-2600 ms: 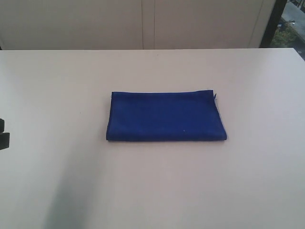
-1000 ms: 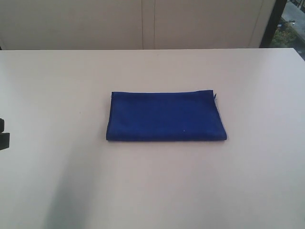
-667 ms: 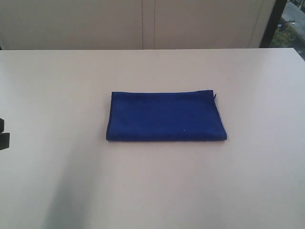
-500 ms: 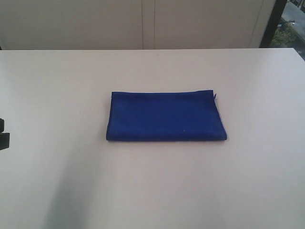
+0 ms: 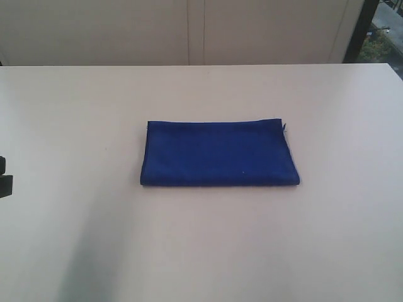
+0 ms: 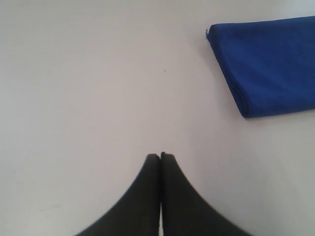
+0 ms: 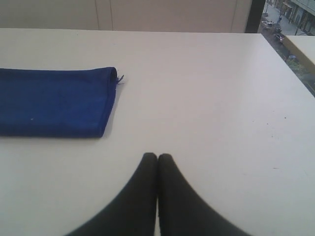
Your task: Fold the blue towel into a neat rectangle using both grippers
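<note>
Scanning the last seconds, you find nothing shifted: the towel [image 5: 219, 154] keeps the same spot and outline. Left pincer [image 6: 160, 156]: tips pressed together, empty. Right pincer [image 7: 157, 156]: likewise pinched closed on nothing. The towel lies ahead of both, between them, well apart from each and touched by neither. It already reads as a neat folded rectangle on the table [image 5: 94, 251]. Your fold is likely finished, arms parked.

- You'll find the blue towel [image 5: 219, 154] is soft, matt cloth with a fine, fuzzy nap (it looks like terry).
- Your bench [image 5: 94, 107] looks smooth and pale, with a faint sheen.
- The left end effector [image 6: 161, 155] and right end effector [image 7: 157, 156] look like smooth, matt black plastic.
</note>
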Controlling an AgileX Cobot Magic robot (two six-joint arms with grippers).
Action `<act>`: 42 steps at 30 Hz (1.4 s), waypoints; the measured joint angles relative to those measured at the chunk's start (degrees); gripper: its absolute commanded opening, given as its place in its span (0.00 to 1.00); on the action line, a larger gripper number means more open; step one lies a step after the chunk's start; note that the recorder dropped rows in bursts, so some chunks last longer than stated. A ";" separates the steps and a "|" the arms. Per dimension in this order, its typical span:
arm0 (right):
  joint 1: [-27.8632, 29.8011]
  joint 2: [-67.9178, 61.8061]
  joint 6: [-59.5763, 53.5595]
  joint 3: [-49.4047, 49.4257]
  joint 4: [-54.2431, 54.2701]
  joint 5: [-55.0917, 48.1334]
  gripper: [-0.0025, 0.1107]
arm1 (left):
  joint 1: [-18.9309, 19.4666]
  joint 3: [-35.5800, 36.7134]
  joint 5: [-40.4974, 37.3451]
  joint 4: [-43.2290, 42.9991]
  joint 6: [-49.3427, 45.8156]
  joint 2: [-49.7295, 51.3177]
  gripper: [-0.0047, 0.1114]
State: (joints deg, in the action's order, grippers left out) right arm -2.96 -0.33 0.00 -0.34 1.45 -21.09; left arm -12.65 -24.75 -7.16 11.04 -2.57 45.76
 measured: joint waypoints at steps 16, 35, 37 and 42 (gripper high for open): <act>0.00 0.00 0.00 0.00 0.00 0.10 0.02 | 7.07 5.24 -6.94 -1.03 -1.56 -14.88 0.04; 0.00 0.00 0.00 0.00 0.00 0.21 0.02 | 12.27 24.42 -7.13 -2.61 -2.42 -45.15 0.04; 0.00 0.00 0.00 0.00 0.00 0.21 0.02 | 12.37 24.46 -7.03 -2.89 -2.84 -45.36 0.04; 0.00 0.00 0.00 0.00 0.11 0.21 0.02 | 12.29 24.46 -7.03 -3.02 -3.51 -45.49 0.04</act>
State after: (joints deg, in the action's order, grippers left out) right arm -2.96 -0.33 0.00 -0.34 1.56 -20.89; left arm -0.36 -0.29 -14.19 8.03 -6.09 0.27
